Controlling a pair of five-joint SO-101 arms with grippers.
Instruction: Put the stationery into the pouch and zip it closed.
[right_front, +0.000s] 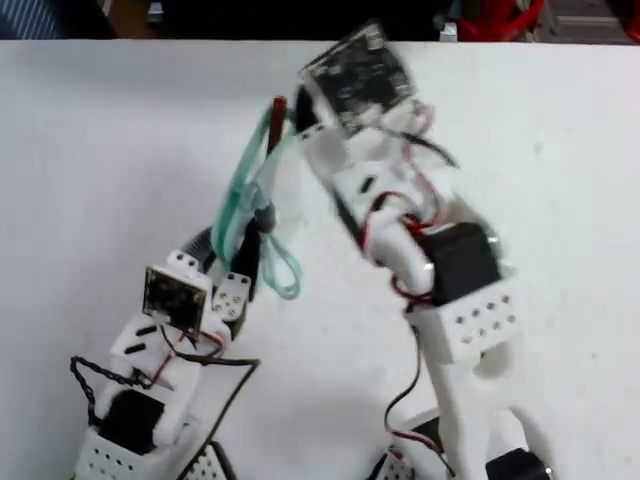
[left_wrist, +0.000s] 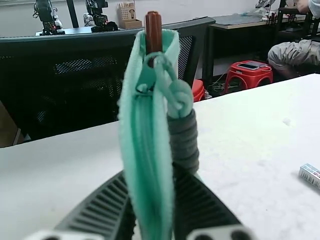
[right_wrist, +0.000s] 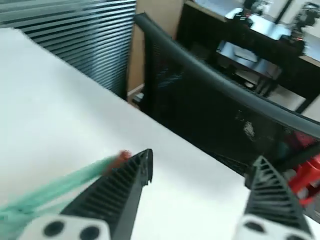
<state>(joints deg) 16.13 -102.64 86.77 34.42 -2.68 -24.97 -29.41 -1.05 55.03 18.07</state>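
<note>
At the near left of the table (right_front: 90, 150), the left gripper (left_wrist: 150, 200) is clamped hard on the teal pouch (left_wrist: 145, 150), one ribbed black jaw on each side. The pouch stands on its edge between those jaws (thin as a blade from the wrist camera), its far end lifted up and away from the arm. Out of that far end pokes a brown pen (left_wrist: 153, 30), just the tip showing. Pressed against one side of the pouch is a grey ribbed piece (left_wrist: 182, 135); inside or outside the fabric, I can't tell. A teal loop hangs from the pouch just above it.

Over to the right gripper (right_wrist: 197, 175): jaws spread wide, nothing between them. It sits right by the pen end of the pouch, and from its own camera the teal fabric and the brown tip lie just beside one black finger (right_wrist: 125, 195), not quite touching it.

Further out, a small pale block (left_wrist: 310, 176) lies on the table, well apart from the pouch. A black mesh chair (left_wrist: 60, 75) stands past the table's far edge.
</note>
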